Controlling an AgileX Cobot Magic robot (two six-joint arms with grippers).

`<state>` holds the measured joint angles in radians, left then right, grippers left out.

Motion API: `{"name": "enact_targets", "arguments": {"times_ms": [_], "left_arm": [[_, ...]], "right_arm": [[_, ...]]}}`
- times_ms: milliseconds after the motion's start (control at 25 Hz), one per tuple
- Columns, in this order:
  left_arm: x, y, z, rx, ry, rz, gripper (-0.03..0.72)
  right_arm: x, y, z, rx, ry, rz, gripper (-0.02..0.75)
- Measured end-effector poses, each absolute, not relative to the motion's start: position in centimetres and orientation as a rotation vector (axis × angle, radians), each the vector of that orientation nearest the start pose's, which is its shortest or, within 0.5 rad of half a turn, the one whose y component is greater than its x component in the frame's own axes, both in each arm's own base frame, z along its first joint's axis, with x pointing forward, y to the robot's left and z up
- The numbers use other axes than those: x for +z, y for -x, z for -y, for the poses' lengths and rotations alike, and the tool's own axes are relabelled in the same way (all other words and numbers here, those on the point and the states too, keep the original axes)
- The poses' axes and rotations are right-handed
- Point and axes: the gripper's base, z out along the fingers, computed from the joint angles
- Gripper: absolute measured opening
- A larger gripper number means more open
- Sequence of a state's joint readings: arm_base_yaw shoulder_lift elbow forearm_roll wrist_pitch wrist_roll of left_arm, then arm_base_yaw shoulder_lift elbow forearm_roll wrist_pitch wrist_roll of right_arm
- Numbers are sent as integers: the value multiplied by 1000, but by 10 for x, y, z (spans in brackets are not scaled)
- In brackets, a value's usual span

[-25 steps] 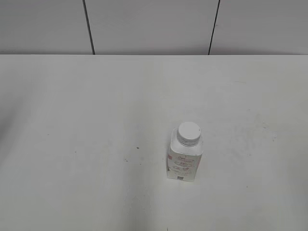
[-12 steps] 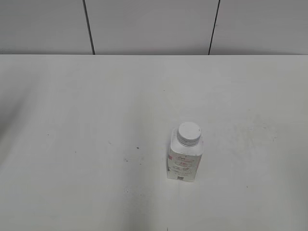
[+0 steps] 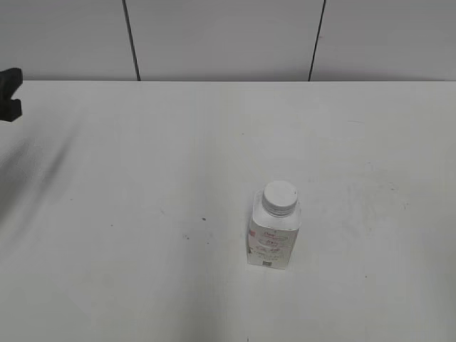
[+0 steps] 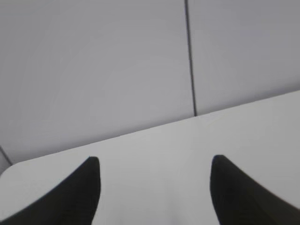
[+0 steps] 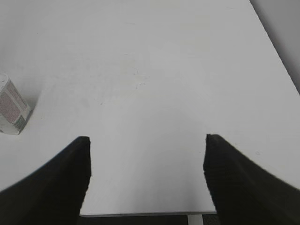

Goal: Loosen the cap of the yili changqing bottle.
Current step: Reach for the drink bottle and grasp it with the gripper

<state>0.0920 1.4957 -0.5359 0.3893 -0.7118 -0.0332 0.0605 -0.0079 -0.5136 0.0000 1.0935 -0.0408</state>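
Note:
The yili changqing bottle [image 3: 272, 239] stands upright on the white table [image 3: 142, 178], right of the middle and near the front, with its white ribbed cap [image 3: 278, 197] on top. Its lower part shows at the left edge of the right wrist view [image 5: 11, 107]. My left gripper [image 4: 154, 161] is open and empty, facing the table's far edge and the wall. A dark part of the left arm [image 3: 10, 93] shows at the far left edge of the exterior view. My right gripper [image 5: 146, 140] is open and empty over the table's edge, well apart from the bottle.
A grey panelled wall [image 3: 228, 39] with two dark seams stands behind the table. The table's edge [image 5: 140, 214] shows low in the right wrist view, its right side [image 5: 276, 51] beside a grey wall. A few small dark specks [image 3: 203, 219] mark the tabletop.
A dark part of the left arm has come into the exterior view at the far left edge. The bottle has not moved.

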Motion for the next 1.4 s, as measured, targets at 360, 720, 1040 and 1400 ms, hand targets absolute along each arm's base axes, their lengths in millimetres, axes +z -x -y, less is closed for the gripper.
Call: {"name": "enact_targets", "arguments": {"times_ms": [360,720,1040,1400], "left_arm": [[155,-287,19,-320,-643,-1728,449],[111,-286,44,-655,-1021,-1647,448],[96,-285,83,-821,-1256,-1540,476],[88,-289,126,-942,-1337,-1550,555]], "right_arm": [[278,9,1,12,104,-2053,587],[278,9,1,12,104,-2053,587],[278,9,1,12,104,-2053,587],[278,9,1,12,104,-2053,587]]}}
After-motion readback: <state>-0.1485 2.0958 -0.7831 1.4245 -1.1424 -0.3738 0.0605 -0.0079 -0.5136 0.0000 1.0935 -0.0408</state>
